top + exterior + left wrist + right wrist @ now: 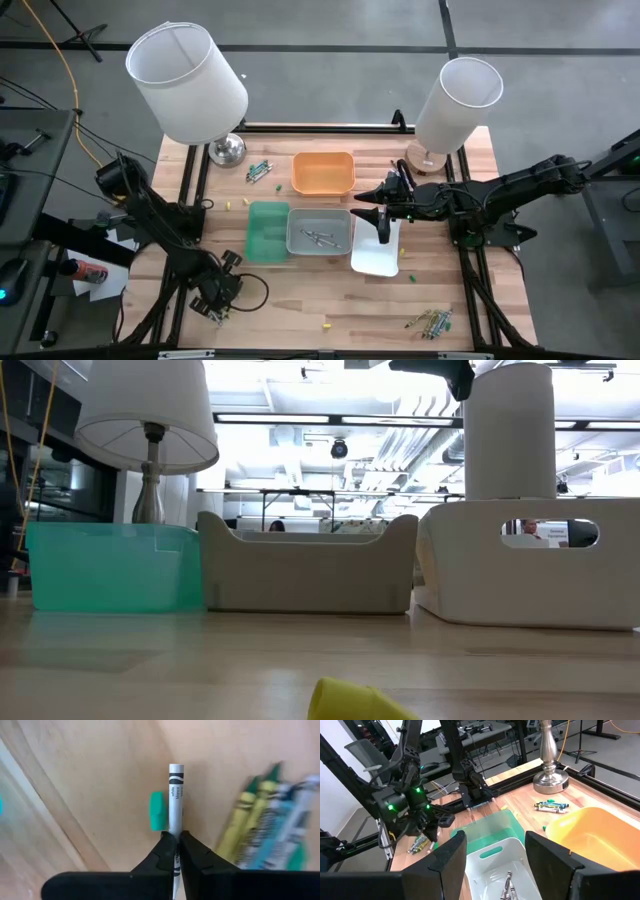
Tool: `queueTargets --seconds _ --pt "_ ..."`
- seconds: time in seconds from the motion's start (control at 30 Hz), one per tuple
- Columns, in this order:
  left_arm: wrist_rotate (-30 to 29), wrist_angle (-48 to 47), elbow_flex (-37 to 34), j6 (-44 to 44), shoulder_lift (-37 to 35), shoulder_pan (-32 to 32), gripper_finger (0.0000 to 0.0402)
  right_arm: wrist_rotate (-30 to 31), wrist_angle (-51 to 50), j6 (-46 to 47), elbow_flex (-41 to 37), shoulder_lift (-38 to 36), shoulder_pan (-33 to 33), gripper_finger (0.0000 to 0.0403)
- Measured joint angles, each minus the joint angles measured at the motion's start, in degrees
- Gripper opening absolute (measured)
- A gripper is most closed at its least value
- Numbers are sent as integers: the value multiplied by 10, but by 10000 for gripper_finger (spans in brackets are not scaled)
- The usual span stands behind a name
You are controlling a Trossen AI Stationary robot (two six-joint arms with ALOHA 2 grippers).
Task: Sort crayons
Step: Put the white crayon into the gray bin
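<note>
L pincer (pixel 175 851) sits near the front-left corner of the bench (pixel 300 300), clamped tight on a white crayon (pixel 175 805); fingers pinch it near its middle, about half the stick pokes out past the tips. Just beside it lies a loose bunch of crayons (pixel 265 820) in yellow, green & blue-ish wraps, plus a small teal stub (pixel 158 811) touching or nearly touching the white one.

R pincer (pixel 495 855) hovers part open, holding nothing, over the white tray (pixel 377 252) and grey tray (pixel 320 232) at mid-bench. Grey tray already has a few crayons in it. Green tray (pixel 267 230) and orange tray (pixel 323 172) sit alongside. More crayon heaps: one by the back edge near the lamp base (pixel 226 149), one at the front-right corner (pixel 432 321). Odd strays dot the bench.

Step in hand, I'd say: carry the white crayon to its tray. To do it well: lift straight up so the neighbours aren't dragged, keep the grip firm as it's held near its middle & could pivot, go over the tray wall, drop low inside.

Writing: wrap reads "white", "blanco" under it; rest too small.
</note>
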Motion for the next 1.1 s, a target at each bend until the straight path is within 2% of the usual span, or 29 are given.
queueTargets --seconds 0.2,0.37,0.43,0.6,0.7,0.87,1.1 --pt "42 -6 1 -40 -68 0 1 0 -1 0 0 0 0 197" --pt "46 -22 20 -72 -134 6 1 0 -1 0 0 0 0 197" --pt "20 -15 38 -72 -158 18 0 0 -1 0 0 0 0 197" --pt "-102 22 90 -4 -199 87 0 0 2 -7 0 0 0 197" --pt "-118 77 114 61 -208 158 0 0 14 -9 0 0 0 197" --pt "-131 245 122 137 -206 279 0 0 73 -10 0 0 0 197" --pt "-145 424 122 194 -167 383 0 0 138 -41 0 0 0 197"
